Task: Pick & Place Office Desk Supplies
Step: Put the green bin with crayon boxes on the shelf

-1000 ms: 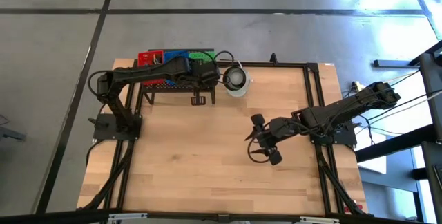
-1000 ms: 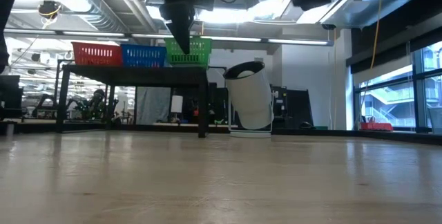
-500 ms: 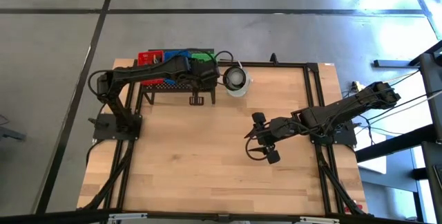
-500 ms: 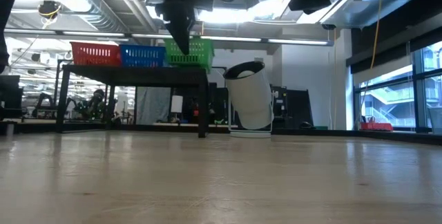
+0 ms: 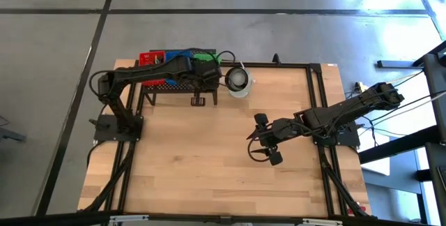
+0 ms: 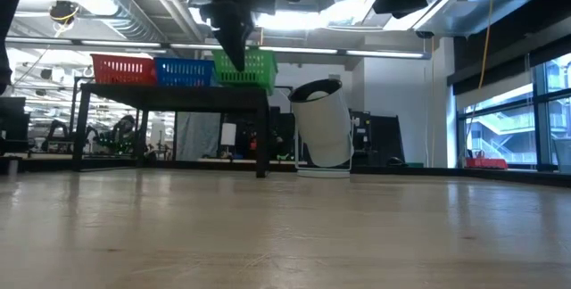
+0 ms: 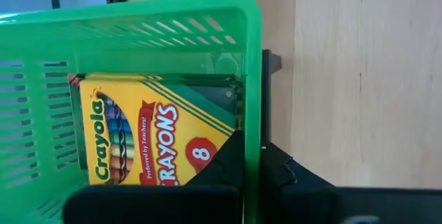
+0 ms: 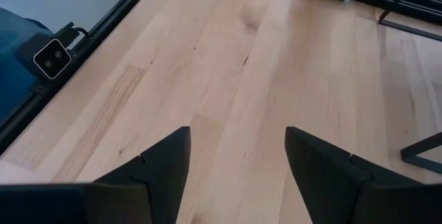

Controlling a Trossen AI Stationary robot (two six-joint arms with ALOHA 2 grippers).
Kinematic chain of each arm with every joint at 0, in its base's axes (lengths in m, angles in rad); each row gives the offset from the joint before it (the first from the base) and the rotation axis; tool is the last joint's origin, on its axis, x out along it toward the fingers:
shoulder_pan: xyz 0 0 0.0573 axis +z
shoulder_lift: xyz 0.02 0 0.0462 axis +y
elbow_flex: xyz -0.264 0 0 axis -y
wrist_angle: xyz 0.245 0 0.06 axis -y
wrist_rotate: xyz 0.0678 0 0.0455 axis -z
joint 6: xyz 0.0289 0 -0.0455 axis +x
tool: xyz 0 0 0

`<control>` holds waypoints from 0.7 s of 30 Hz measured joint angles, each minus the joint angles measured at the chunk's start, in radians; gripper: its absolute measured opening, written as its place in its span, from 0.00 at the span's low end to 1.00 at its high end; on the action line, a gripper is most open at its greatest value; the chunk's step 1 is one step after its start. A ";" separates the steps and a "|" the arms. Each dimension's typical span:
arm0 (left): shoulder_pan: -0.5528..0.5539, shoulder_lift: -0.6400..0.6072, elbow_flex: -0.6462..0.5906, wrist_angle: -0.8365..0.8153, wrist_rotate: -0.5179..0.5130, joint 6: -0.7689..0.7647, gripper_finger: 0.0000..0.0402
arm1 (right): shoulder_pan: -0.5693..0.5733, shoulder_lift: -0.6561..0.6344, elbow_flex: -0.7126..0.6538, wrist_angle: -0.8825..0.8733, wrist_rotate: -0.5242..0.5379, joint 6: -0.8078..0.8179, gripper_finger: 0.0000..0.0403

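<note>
Left gripper [image 5: 198,102]: we see it pinched shut on the near wall of the green basket [image 7: 173,30], at the right end of the black stand [image 6: 169,102] on the far left of the table [image 5: 209,170].
Crayon box [image 7: 148,131]: it lies flat inside the green basket; we hold the basket wall, not the box.
Right gripper [image 8: 238,158]: jaws wide apart, holding nothing, hovering over bare wood at centre right.
Other bins: red basket [image 6: 123,69] and blue basket [image 6: 185,71] stand left of the green one; a white cup [image 6: 323,128] stands just right of the stand.
Step in hand: we judge the basket is being handled; we should move slowly and level so the box stays in.
Change: from the earlier frames the left gripper has stayed in place; the right arm settled a touch farther.
</note>
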State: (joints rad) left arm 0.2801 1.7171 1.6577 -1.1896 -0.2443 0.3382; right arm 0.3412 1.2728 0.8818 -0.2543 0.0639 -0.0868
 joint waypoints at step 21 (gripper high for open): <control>0.026 0.033 0.000 0.009 -0.007 -0.029 0.01 | 0.000 0.000 0.000 0.000 0.000 -0.006 0.59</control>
State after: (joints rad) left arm 0.3058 1.7496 1.6581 -1.1809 -0.2510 0.3092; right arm 0.3412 1.2724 0.8818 -0.2543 0.0639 -0.0931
